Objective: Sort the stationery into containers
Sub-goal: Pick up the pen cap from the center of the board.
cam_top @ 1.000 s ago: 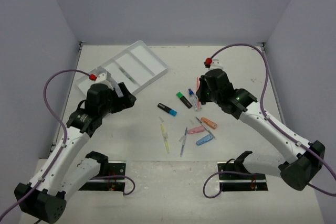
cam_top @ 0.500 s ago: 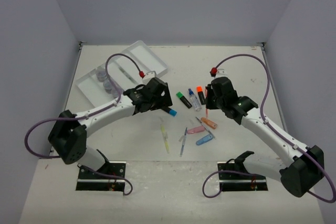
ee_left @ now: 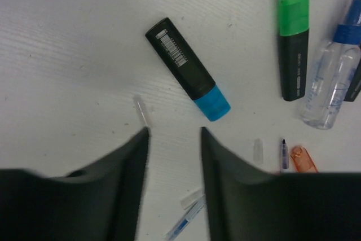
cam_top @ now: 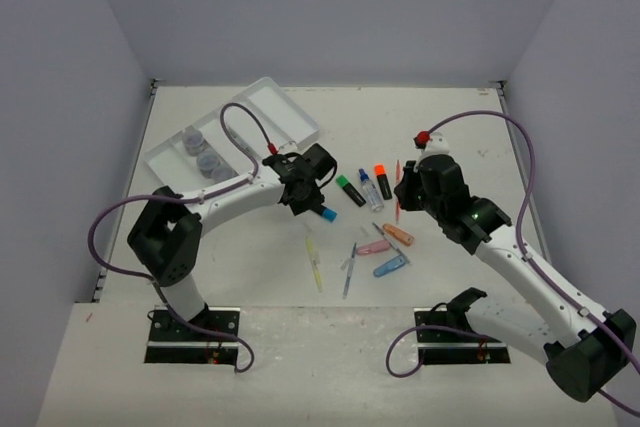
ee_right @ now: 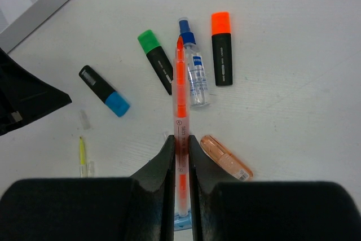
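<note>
Left claw [ee_left: 174, 139]: fingers apart, nothing between them, only bare bench [cam_top: 450, 127] in the gap. It hangs just short of the blue-capped highlighter [ee_left: 189, 69], which lies flat and diagonal on the bench, cap end nearest the claw.

Right claw [ee_right: 180, 142]: clenched on the orange pen [ee_right: 180, 94]. The pen is lifted off the bench and points away over the blue-capped bottle [ee_left: 330, 83].

White tray [cam_top: 275, 107]: far left of the bench, well apart from the loose items. Small clear jars [cam_top: 205, 159] already sit in one compartment.

Step in hand (judged): left claw picks up the blue-capped highlighter.

To do it well:
- Move forward until the black barrel, not the cap, lies between the fingers.
- Turn the wrist so the fingers cross the barrel's narrow width. It lies askew to the gap at present.
- Come down low before clenching. The barrel is flat and could skid.
- Keep clear of the small clear piece [ee_left: 142, 110] beside the left finger and of the green-capped highlighter [ee_left: 294, 43] nearby.

The left arm reaches across the bench between the pen and the tray, so the pen's delivery probably has to wait.
</note>
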`<state>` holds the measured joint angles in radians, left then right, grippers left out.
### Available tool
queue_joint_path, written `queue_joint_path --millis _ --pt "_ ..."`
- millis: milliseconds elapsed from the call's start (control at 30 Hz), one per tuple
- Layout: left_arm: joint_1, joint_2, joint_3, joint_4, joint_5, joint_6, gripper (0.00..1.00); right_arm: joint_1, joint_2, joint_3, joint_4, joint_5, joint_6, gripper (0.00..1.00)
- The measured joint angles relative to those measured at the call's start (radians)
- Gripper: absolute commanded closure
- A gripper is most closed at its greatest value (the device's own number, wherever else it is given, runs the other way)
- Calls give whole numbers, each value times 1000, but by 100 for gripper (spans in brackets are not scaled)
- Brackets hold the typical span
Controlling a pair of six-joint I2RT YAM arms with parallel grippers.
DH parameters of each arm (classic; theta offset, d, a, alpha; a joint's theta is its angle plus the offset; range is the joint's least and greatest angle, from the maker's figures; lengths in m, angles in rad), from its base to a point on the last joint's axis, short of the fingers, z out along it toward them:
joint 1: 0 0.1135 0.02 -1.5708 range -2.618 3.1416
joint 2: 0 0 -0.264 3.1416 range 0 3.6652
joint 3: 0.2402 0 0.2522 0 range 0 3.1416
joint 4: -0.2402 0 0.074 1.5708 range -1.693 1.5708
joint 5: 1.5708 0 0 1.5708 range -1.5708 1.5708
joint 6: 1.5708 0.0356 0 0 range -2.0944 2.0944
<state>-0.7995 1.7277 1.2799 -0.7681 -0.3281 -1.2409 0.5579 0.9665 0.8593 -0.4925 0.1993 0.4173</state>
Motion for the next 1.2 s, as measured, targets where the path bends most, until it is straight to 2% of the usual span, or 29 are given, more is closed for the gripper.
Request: queue_joint_path --millis 233,833,1200 --pt "-7 108 54 -93 15 -51 70 0 -44 -27 15 0 1 100" --pt "-9 148 54 -119 21 -60 70 0 -60 -33 39 -7 0 100" --pt "-9 166 53 -101 26 -58 77 0 -55 -33 45 -11 0 100"
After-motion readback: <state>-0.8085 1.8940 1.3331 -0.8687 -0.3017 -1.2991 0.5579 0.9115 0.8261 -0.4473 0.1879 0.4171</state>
